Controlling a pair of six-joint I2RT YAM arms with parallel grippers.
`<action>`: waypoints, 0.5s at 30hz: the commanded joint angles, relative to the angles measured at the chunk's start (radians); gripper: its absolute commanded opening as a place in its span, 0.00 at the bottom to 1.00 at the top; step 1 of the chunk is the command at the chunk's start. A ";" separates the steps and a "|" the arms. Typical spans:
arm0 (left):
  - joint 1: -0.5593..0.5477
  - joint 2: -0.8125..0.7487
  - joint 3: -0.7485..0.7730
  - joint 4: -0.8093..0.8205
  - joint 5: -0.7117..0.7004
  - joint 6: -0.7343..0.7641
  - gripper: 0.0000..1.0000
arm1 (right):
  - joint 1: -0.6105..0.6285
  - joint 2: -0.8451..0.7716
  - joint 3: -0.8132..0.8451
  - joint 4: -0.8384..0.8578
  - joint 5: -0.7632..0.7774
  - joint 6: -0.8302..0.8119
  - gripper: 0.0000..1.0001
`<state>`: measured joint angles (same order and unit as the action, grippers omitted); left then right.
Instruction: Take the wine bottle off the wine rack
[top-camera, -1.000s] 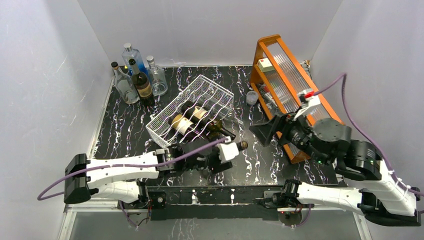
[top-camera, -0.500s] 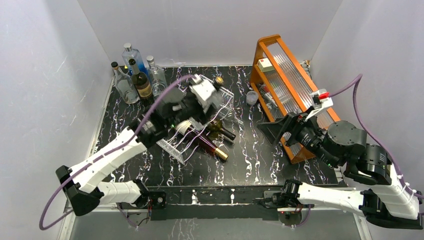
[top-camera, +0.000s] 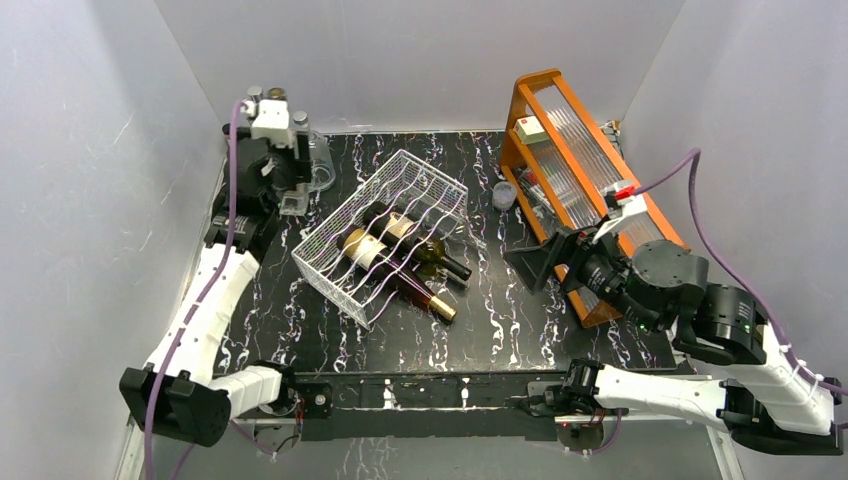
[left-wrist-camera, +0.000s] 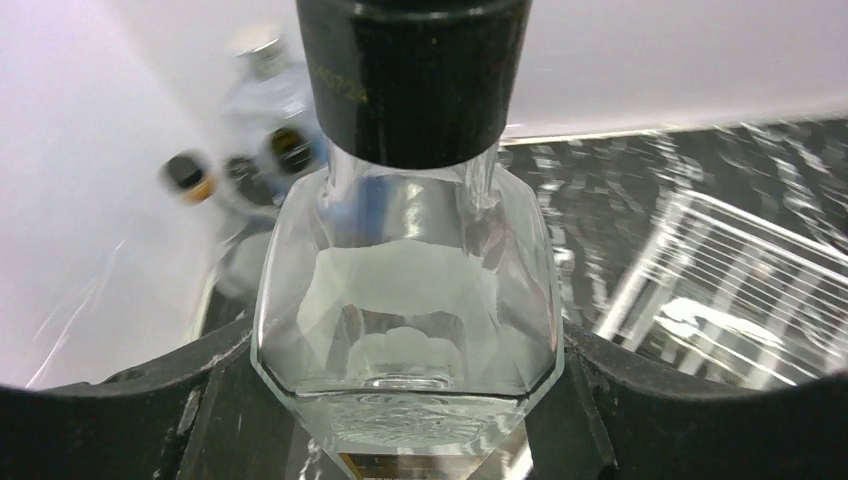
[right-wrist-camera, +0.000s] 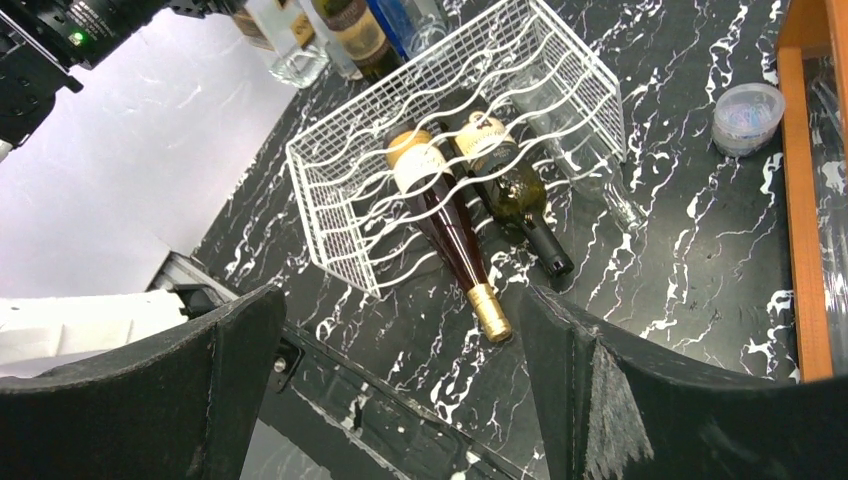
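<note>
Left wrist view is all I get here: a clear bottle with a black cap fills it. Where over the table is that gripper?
Observer: The top view puts the left gripper and its clear bottle at the far left corner, beside the standing bottles.
Operator: What lies in the rack?
Observer: The right wrist view shows two wine bottles lying in it, necks poking out, plus another clear one.
Operator: And the right gripper?
Observer: Open and empty, hovering right of the rack, near the orange frame.
</note>
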<state>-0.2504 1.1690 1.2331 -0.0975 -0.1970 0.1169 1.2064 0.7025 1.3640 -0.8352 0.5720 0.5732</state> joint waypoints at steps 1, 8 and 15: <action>0.114 -0.106 -0.121 0.317 -0.191 -0.097 0.00 | 0.001 0.033 -0.025 0.073 -0.024 0.001 0.98; 0.271 -0.029 -0.230 0.467 -0.206 -0.144 0.00 | 0.001 0.103 -0.029 0.080 -0.081 -0.001 0.98; 0.344 0.086 -0.376 0.779 -0.133 -0.097 0.00 | 0.001 0.146 -0.041 0.098 -0.110 -0.013 0.98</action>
<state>0.0597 1.2377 0.8928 0.3016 -0.3698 0.0048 1.2064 0.8406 1.3197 -0.8032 0.4835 0.5720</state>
